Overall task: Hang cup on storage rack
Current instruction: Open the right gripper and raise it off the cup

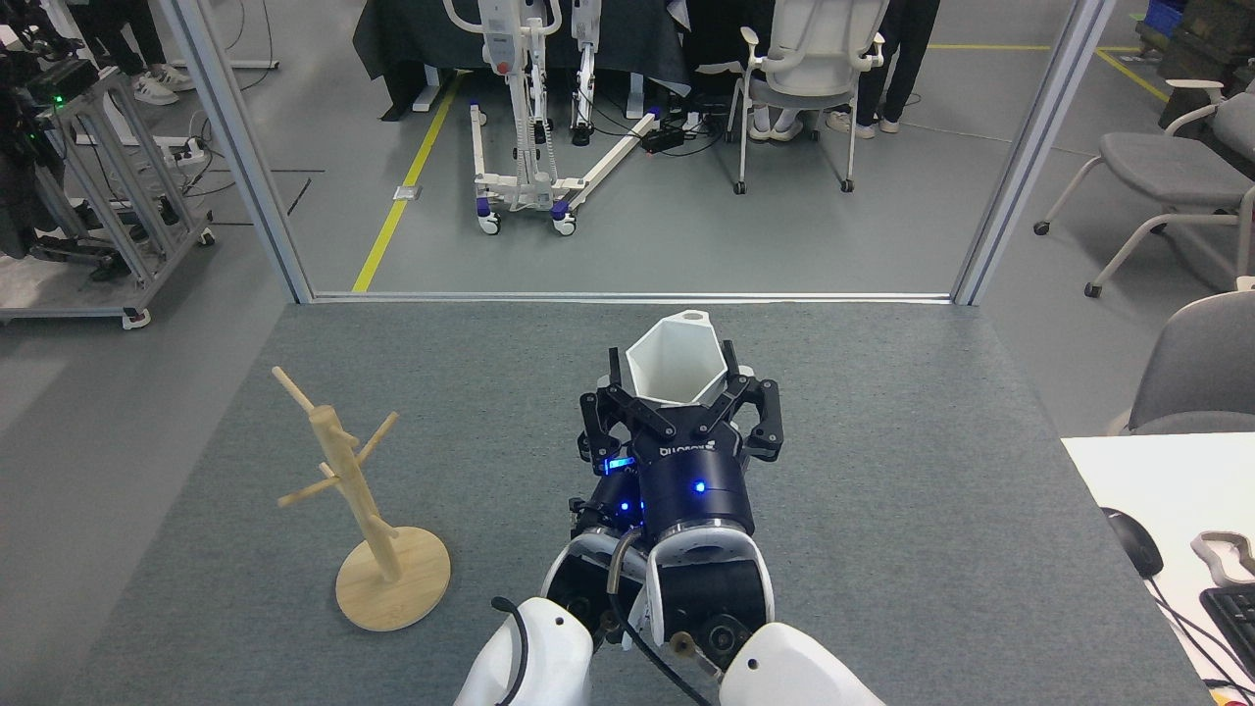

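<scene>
1. at the centre of the grey surface (882, 471), you see one dark blue gripper (678, 397) at the far end of an arm that enters from the bottom edge of the head view. which arm it belongs to cannot be read with certainty; two white arm shells show at the bottom edge and the gripper sits nearer the right one, so it is treated here as the right gripper.
2. its black fingers (733, 390) are clamped on the cup (677, 365), one on each side of the lower rim.
3. the cup is white and faceted, with its hexagonal opening facing up toward the camera. a small tab with a round hole projects from its far edge.
4. the cup is held clear of the storage rack (363, 500) and well apart from it.
5. the storage rack stands upright on the surface, left of the gripper, on a round wooden disc base. its pegs angle upward from the post, and every visible peg is bare.
6. a second gripper is not visible in this view.
7. beyond the far edge of the surface you see a grey floor (686, 226) with a yellow line (402, 186), a white wheeled frame (525, 147) and a white office chair (799, 69).
8. at the right edge, a white desk (1137, 480) carries a dark mouse (1135, 541).
</scene>
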